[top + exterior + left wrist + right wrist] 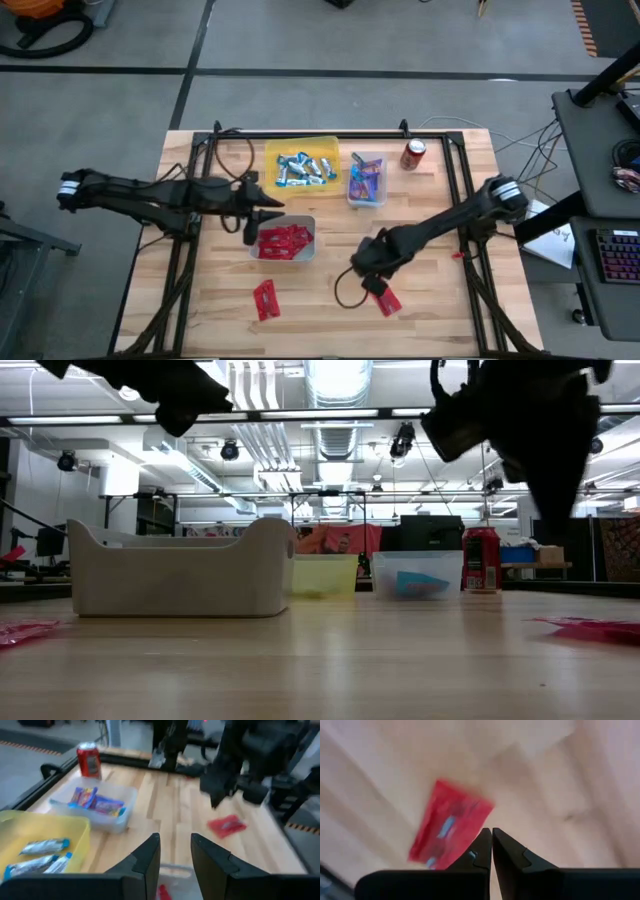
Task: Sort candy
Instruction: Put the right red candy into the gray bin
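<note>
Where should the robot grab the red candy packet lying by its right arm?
The red packet lies flat on the table, so probably come straight down from above and pinch across its narrow width, near the middle. The right end effector hangs over it, shut; it would need to open first.

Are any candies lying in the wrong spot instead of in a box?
Yes. Two red packets lie loose on the bare table, outside the white bin with the other reds: one near the front edge, one just under the shut right gripper.
</note>
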You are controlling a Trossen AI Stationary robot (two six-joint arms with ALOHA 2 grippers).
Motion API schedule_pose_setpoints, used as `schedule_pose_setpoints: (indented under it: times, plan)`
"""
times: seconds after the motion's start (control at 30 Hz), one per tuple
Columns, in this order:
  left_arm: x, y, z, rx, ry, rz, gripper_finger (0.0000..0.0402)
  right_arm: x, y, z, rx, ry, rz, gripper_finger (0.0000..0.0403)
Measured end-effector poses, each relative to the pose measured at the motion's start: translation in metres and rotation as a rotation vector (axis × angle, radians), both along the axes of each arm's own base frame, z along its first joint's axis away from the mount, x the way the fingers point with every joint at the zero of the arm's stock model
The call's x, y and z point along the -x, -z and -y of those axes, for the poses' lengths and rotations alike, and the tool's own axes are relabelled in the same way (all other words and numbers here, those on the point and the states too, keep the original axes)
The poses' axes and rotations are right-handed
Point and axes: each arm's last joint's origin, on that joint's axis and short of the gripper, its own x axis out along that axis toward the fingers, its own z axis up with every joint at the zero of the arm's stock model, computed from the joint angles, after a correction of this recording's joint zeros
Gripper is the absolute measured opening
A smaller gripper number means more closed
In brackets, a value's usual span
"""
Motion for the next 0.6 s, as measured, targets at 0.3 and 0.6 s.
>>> schedule_pose_setpoints:
  times: [0.3, 0.6]
  plan:
    - [0.024, 0.015, 0.012, 0.065, 0.063, 0.114, 0.0093, -0.001, 0.005, -0.041, -0.065, 0.132, -0.056, 0.0011]
    - [0.033, 0.028, 0.017, 0.078, 0.101, 0.145, 0.0093, 0.012, 0.008, -0.067, -0.04, 0.316, -0.073, 0.0105]
